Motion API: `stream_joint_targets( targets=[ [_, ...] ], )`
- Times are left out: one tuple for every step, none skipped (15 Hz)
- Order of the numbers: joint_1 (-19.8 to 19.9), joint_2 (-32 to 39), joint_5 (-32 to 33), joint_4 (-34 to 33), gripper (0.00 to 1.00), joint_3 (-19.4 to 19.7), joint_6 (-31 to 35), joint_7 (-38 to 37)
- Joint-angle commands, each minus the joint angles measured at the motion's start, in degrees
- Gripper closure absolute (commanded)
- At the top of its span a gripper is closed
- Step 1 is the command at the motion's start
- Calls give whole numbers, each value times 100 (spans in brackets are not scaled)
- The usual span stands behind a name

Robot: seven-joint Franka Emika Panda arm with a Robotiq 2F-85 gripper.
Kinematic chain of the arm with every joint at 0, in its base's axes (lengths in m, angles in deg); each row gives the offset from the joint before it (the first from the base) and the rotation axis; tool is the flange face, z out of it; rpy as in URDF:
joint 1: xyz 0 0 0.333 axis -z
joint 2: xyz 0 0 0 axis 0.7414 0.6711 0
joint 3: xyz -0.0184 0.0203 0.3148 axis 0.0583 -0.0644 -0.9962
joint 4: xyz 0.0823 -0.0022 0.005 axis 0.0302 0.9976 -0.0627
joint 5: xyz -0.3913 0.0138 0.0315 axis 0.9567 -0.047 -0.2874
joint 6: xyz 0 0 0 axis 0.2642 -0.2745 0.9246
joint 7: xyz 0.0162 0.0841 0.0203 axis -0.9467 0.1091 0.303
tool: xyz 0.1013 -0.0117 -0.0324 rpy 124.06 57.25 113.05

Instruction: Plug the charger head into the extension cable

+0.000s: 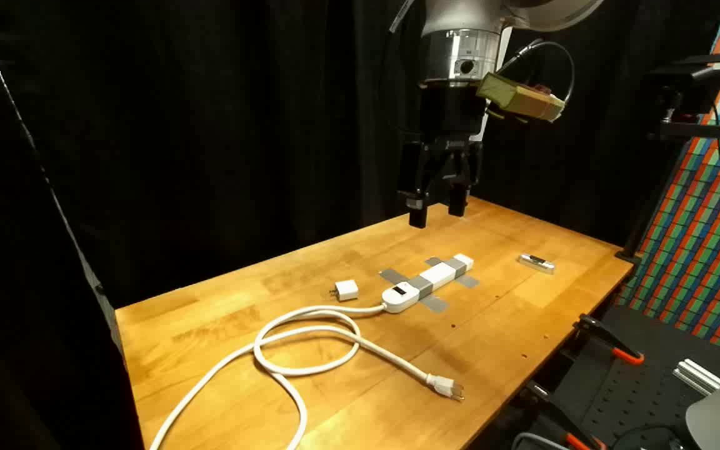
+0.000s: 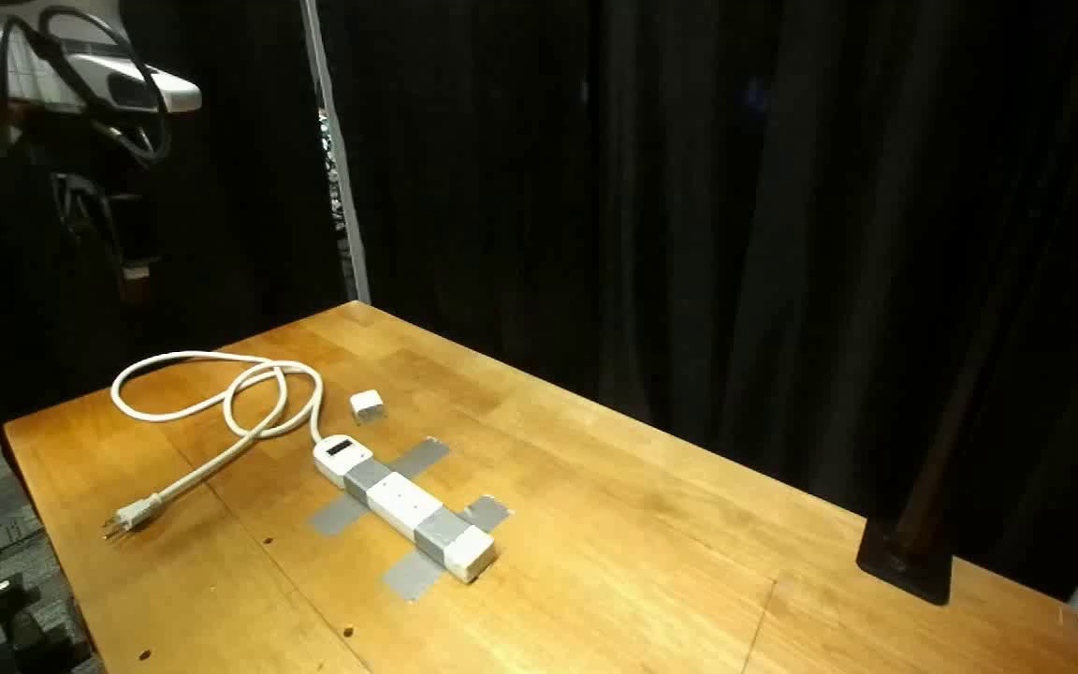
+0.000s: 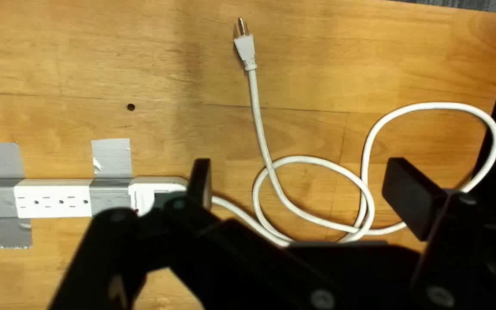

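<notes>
The charger head [image 1: 347, 290] is a small white block lying on the wooden table, its prongs pointing away from the socket bar. It also shows in an exterior view [image 2: 367, 404]; in the wrist view it does not show. The extension cable's white socket bar [image 1: 440, 275] is held to the table by grey tape strips, and its outlets face up in the wrist view [image 3: 54, 199]. Its looped cord ends in a plug [image 1: 444, 385]. My gripper [image 1: 437, 214] is open and empty, above the table. In the wrist view its fingers [image 3: 306, 189] stand wide apart over the cord.
A small silver-and-dark flat object [image 1: 536, 263] lies beyond the bar. Clamps with orange tips [image 1: 610, 340] grip the table's edge. A black stand [image 2: 909, 562] rises at a table corner. Black curtains [image 2: 689, 234] hang along the table's edge.
</notes>
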Motion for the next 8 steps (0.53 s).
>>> stream_joint_targets(
  targets=[
    [-11,0,6,-27,0,16,-11,-3],
    [-12,0,5,-55,0,15,0,-2],
    [-12,-4,5,-77,0,14,0,-2],
    [-11,-4,5,-90,0,14,0,-2],
    [-11,-5,5,-93,0,14,0,-2],
    [-11,-4,5,-94,0,14,0,-2],
    [-11,-5,5,-94,0,14,0,-2],
    [-11,-5,5,-94,0,14,0,-2]
  ],
)
